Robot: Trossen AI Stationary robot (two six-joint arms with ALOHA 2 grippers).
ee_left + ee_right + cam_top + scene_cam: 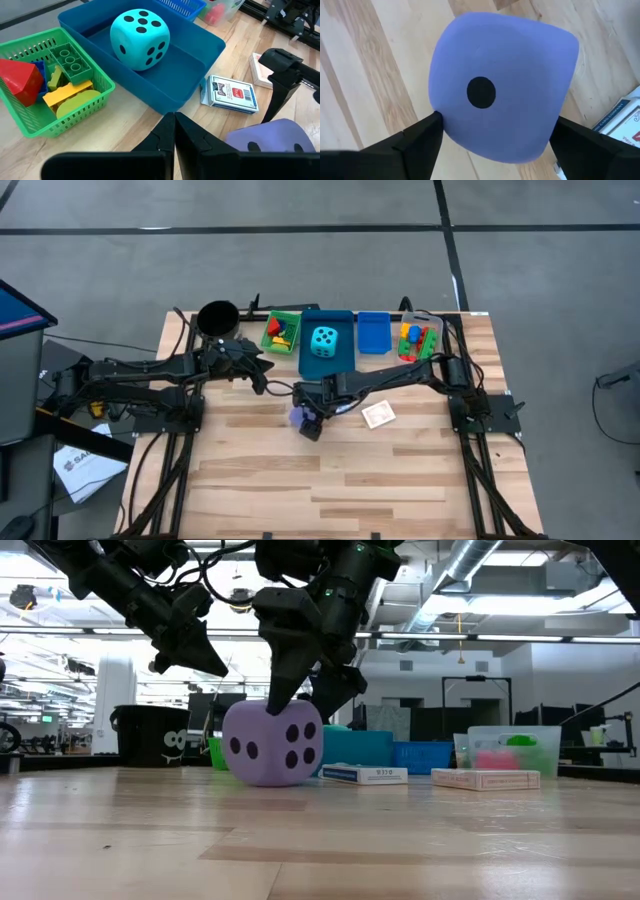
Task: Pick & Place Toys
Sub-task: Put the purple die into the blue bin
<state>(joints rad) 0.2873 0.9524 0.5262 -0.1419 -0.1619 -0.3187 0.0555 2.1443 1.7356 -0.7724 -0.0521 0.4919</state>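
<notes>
A purple die (272, 745) with black dots stands on the wooden table near its middle; it also shows in the high view (297, 417). My right gripper (308, 420) is over it, with a finger on either side of its upper part (495, 85). My left gripper (174, 134) is shut and empty; it hovers left of the die, in front of the green basket (281, 332) of bricks. The cyan dotted die (140, 39) lies in the blue bin (327, 355). Two card packs (365, 774) (487, 778) lie flat on the table right of the purple die. My right gripper has the purple die between its two fingers, whose tips (427, 130) meet two opposite sides of the die near its top edge (268, 710). The fingers come from above, pointing down. The die stands upright with its bottom face on the table.
A black cup (217, 317), the green basket, the blue bin, a small blue basket (373, 332) and a clear bin of bricks (418, 338) stand in a row along the far edge. The near half of the table (330, 490) is bare wood.
</notes>
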